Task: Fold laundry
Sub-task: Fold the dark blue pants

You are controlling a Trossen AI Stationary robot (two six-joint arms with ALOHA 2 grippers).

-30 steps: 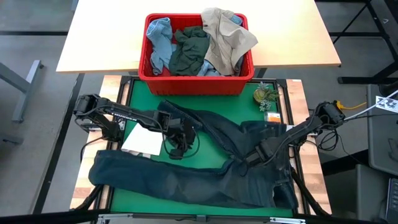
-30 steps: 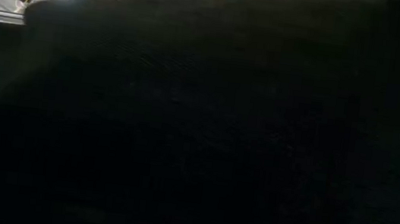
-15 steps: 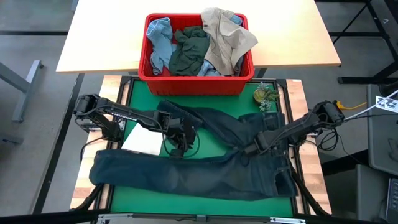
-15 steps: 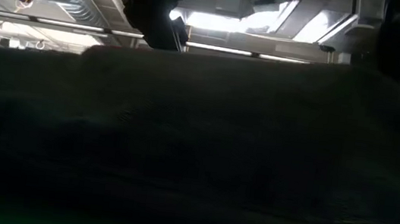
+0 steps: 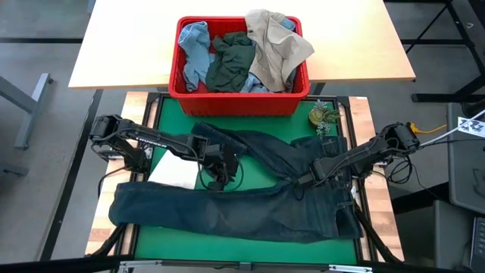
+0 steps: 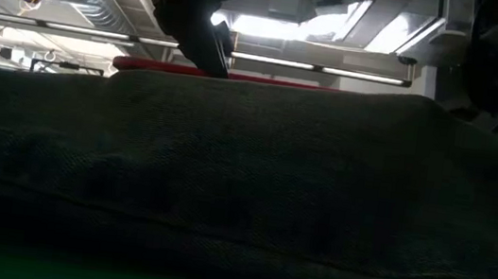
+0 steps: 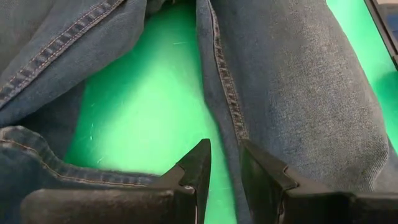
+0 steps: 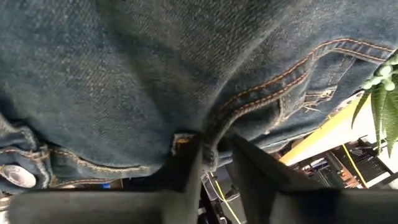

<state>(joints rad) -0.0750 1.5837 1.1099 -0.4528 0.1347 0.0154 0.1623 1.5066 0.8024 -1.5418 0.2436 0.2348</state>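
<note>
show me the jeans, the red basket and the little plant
jeans (image 5: pixel 227 216): high view, on the lower leg lying across the green mat
red basket (image 5: pixel 227 102): high view, on its front wall
little plant (image 5: pixel 323 117): high view, on its leaves beside the basket's right corner

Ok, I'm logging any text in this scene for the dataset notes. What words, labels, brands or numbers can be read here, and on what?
No text can be read.
Black-and-white marker at the right edge of the high view: a pattern, no legible characters.
Jeans: a metal button shows, any stamping blurred.
Red basket: no label visible.
White sheet by the left hand: blank as seen.
</note>
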